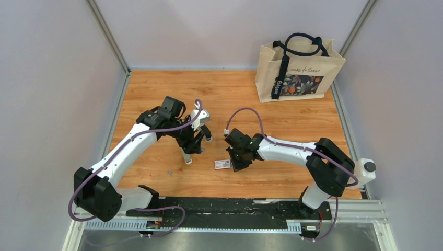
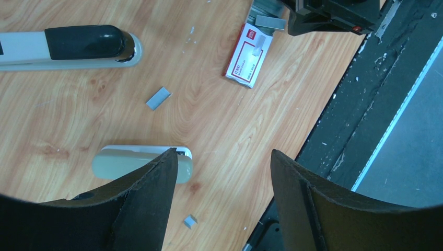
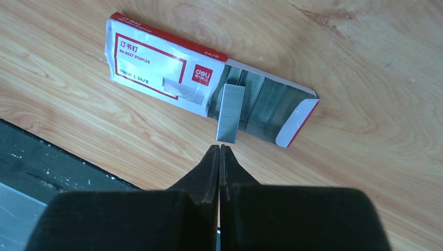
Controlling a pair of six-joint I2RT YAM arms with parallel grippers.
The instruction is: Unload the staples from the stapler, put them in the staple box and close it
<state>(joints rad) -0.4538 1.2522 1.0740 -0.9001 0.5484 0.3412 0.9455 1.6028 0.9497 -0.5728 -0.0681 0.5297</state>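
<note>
The stapler (image 2: 86, 44), with a black top, a pale base and a chrome end, lies flat on the wooden table at the upper left of the left wrist view. One loose strip of staples (image 2: 158, 98) lies below it, and a tiny bit (image 2: 190, 221) lies between my left fingers. My left gripper (image 2: 223, 157) hovers open over bare wood, holding nothing. My right gripper (image 3: 219, 148) is shut with nothing between its pads. Its tips are just short of a staple strip (image 3: 230, 112) that lies across the open red-and-white box (image 3: 156, 65).
A pale grey bar (image 2: 130, 161) lies partly hidden behind my left finger. The red-and-white box (image 1: 223, 164) sits between the two grippers, near the black base rail (image 1: 235, 206). A tote bag (image 1: 298, 68) stands at the back right. Grey walls enclose the table.
</note>
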